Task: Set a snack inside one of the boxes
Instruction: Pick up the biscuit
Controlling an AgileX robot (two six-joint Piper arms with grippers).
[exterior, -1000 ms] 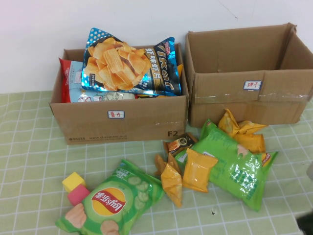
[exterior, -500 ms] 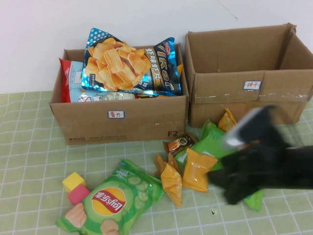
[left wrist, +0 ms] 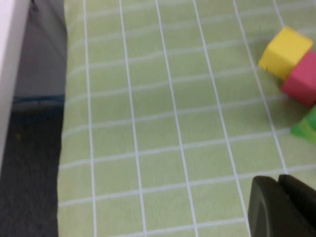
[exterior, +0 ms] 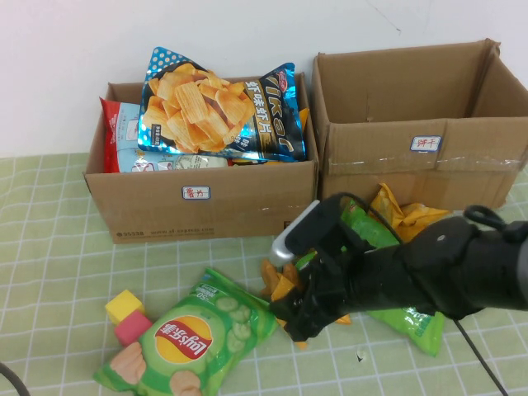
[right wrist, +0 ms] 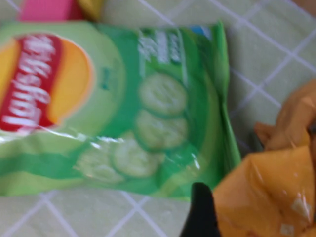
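Several small orange snack packets (exterior: 279,287) lie in front of two cardboard boxes. The left box (exterior: 239,216) holds a blue chip bag (exterior: 219,107) and other bags. The right box (exterior: 388,169) shows nothing inside. My right gripper (exterior: 292,320) reaches in from the right and hangs low over the orange packets, open. In the right wrist view one finger (right wrist: 201,210) stands beside an orange packet (right wrist: 266,192), with the green Lay's bag (right wrist: 123,108) just past it. My left gripper (left wrist: 279,181) is shut, empty, above bare tablecloth near the table's edge.
The Lay's bag (exterior: 190,340) lies at the front left, with a yellow cube (exterior: 124,305) and a pink cube (exterior: 132,328) beside it. A large green bag (exterior: 412,323) and yellow packets (exterior: 398,210) lie under and behind my right arm.
My right arm has swept in from the right edge to the orange packets at the centre, and its jaws have opened. Snacks and boxes have not moved.
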